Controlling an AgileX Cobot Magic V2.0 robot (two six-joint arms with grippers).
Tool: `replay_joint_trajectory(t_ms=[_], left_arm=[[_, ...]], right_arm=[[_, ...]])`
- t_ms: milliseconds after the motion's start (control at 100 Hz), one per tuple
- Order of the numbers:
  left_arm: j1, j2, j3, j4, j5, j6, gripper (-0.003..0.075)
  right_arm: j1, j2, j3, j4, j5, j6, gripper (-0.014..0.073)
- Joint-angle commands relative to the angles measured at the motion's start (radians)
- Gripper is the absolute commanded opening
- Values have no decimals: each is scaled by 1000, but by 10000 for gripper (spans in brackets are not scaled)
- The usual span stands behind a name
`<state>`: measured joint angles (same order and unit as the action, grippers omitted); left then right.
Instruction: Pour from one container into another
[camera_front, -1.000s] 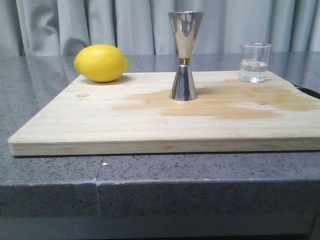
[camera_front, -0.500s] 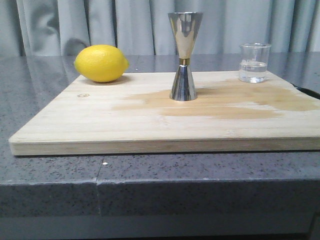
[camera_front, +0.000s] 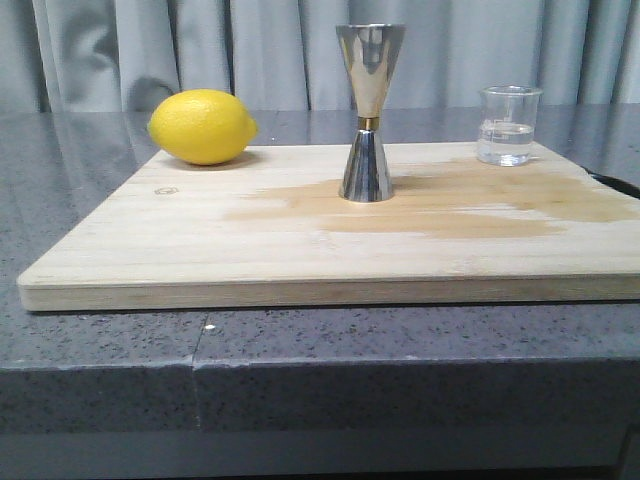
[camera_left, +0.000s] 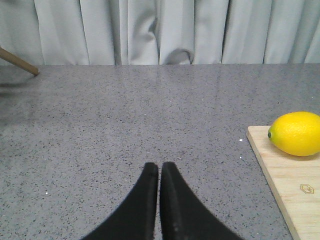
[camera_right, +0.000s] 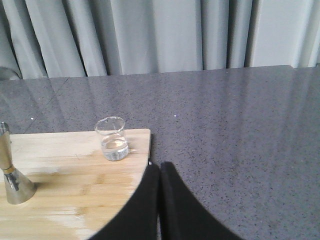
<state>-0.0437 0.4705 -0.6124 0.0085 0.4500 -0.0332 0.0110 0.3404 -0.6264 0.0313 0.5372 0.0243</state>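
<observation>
A small clear glass beaker with a little clear liquid stands at the far right corner of the wooden board; it also shows in the right wrist view. The tall steel jigger with a gold waist band stands upright mid-board, partly cut off in the right wrist view. My right gripper is shut and empty, just off the board's right edge, nearer than the beaker. Over bare counter to the left of the board, my left gripper is shut and holds nothing.
A yellow lemon lies at the board's far left corner, also in the left wrist view. A darker wet-looking patch spreads across the board around the jigger. The grey speckled counter ends at grey curtains.
</observation>
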Motion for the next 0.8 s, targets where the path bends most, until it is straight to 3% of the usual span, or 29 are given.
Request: replay_joint_trajectory(t_ms=[0, 180, 260, 330, 430, 520, 790], left_arm=[[-1, 12, -29, -9, -68, -6, -19], [-1, 12, -29, -1, -84, -6, -19], [1, 12, -29, -1, -86, -6, 10], [1, 12, -29, 3, -89, -6, 130], [1, 12, -29, 14, -94, -6, 423], [1, 12, -29, 14, -96, -6, 587], [1, 12, -29, 14, -96, -6, 599]], right_arm=[[-7, 17, -37, -2, -84, -12, -75], [-7, 17, -37, -2, -91, -10, -72], [-7, 17, -37, -2, -97, -10, 9], [-9, 17, -37, -5, -113, -10, 167], [-9, 17, -37, -10, -125, -10, 407], [-9, 17, -37, -10, -126, -10, 526], [-9, 17, -37, -10, -126, -10, 541]])
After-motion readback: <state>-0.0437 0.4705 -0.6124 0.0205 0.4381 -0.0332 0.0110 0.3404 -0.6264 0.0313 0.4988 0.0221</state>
